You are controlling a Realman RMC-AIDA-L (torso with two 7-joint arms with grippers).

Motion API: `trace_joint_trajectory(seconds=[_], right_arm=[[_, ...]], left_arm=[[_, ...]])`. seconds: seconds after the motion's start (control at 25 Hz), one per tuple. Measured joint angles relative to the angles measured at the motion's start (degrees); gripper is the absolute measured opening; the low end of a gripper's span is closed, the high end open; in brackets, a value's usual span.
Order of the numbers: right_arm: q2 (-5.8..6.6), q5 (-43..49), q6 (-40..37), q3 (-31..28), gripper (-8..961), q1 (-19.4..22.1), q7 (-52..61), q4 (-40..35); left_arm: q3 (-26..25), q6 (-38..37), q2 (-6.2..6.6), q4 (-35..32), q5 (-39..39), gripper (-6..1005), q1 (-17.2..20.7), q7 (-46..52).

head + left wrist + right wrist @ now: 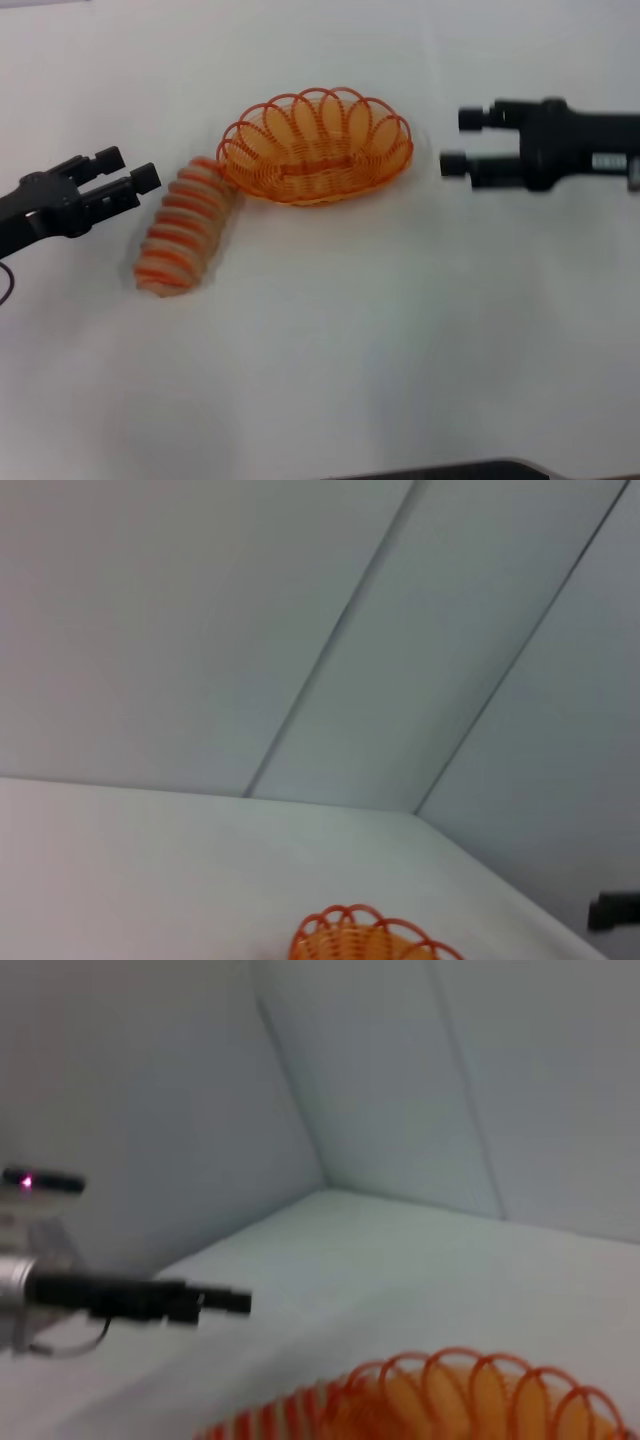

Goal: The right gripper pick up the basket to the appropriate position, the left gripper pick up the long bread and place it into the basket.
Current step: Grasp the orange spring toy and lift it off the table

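I have the right end effector (452,141) positioned just beside the right-hand end of the basket (318,146), with its two fingers spread apart and nothing between them; the gap between the fingers faces the looped rim, which is the part I judge thin enough to pinch. It is near the rim but not touching it, so the basket is not yet gripped. The basket rests upright on the white worktop (400,340), toward the far middle of my view, and it is empty. The long bread (185,226) lies flat on the worktop in front and to the left of the basket, set at an angle, with its far end just beside or touching the basket's near-left rim; I cannot tell which from the head view. I hold the left end effector (135,172) near the far-left side of the bread, fingers parted and empty, aimed roughly across the loaf, where its narrow width should fit between the fingers. The left wrist view shows only the top arches of the basket (372,938), and the right wrist view shows the basket rim (460,1400) close below with the left end effector (232,1302) farther off. I judge that the bread is to be moved first, because it crowds the basket's rim.
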State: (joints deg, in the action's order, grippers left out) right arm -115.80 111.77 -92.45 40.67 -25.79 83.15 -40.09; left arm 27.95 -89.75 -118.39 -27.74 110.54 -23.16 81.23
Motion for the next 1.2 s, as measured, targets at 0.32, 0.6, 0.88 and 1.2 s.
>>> trace_joint_trajectory(seconds=[0.32, 0.6, 0.88, 1.2], right_arm=[[-0.37, 4.8, -0.7, -0.3, 821, 3.8, -12.1, -0.1], [-0.74, 6.3, 0.0, -0.6, 821, 4.6, -15.3, -0.1], [-0.35, 6.4, 0.2, -0.5, 820, 4.6, -15.4, -0.1], [-0.22, 6.4, 0.3, -0.5, 820, 4.1, -15.2, -0.1]], left_arm=[[2.8, -2.0, 1.05, -0.1, 0.5, 802, -0.4, 1.3], [6.6, 2.9, 0.71, -3.2, 1.1, 802, -0.8, 8.2], [7.2, 4.6, -0.74, -13.6, 6.0, 801, -1.2, 21.2], [16.2, 4.1, -0.42, -25.5, 20.6, 801, -5.1, 40.6]])
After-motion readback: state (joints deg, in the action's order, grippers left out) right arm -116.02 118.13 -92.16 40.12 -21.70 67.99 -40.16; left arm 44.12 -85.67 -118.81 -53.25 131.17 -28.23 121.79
